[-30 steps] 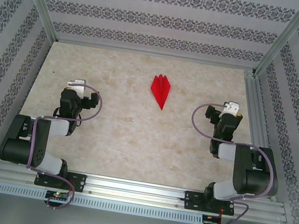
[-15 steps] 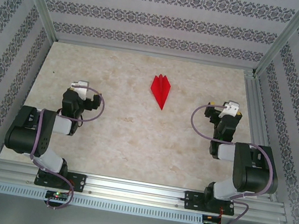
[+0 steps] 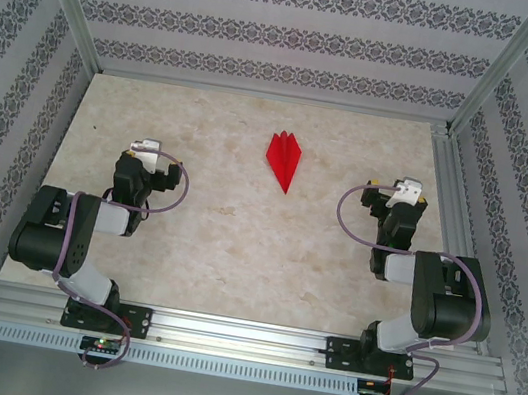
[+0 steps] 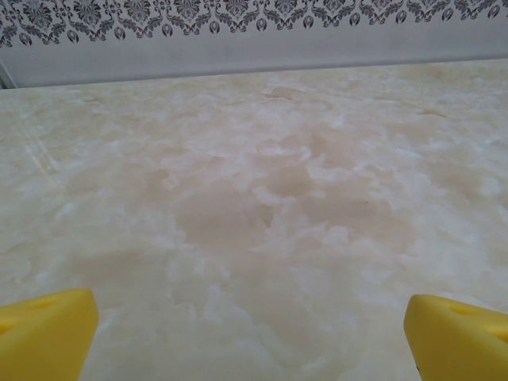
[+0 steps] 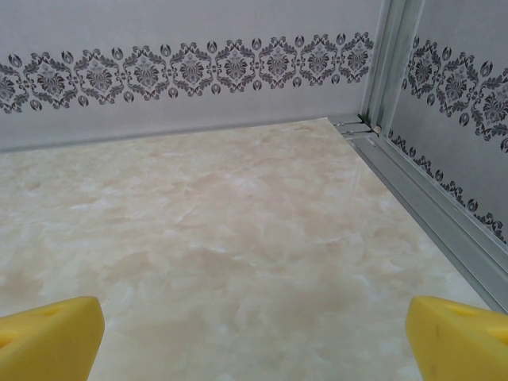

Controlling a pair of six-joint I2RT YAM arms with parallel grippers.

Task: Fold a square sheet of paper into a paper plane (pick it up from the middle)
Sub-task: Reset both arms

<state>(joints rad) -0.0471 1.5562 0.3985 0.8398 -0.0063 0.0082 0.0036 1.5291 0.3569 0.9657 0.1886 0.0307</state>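
Note:
The square sheet of paper lies folded as a red paper plane (image 3: 284,160), a narrow dart with lengthwise ridges, on the marble table top (image 3: 236,244). Its tip points toward the near edge and its wide tail toward the back wall. My left gripper (image 3: 142,150) hovers on the left, well clear of the plane, and my right gripper (image 3: 407,189) on the right, equally apart from it. In the left wrist view the left gripper (image 4: 254,341) is open, its yellow fingertips (image 4: 48,333) far apart over bare table. The right gripper (image 5: 254,337) is open too, with nothing between its fingertips (image 5: 456,333).
Patterned walls enclose the table at the back and on both sides. An aluminium rail (image 3: 450,193) runs along the right edge, close to my right gripper, and meets a post at the corner (image 5: 365,123). Another rail (image 3: 241,336) crosses the near edge at the arm bases.
The left arm has drawn its elbow up and shifted its gripper slightly right. The right arm has barely moved, and the paper plane has stayed where it was.

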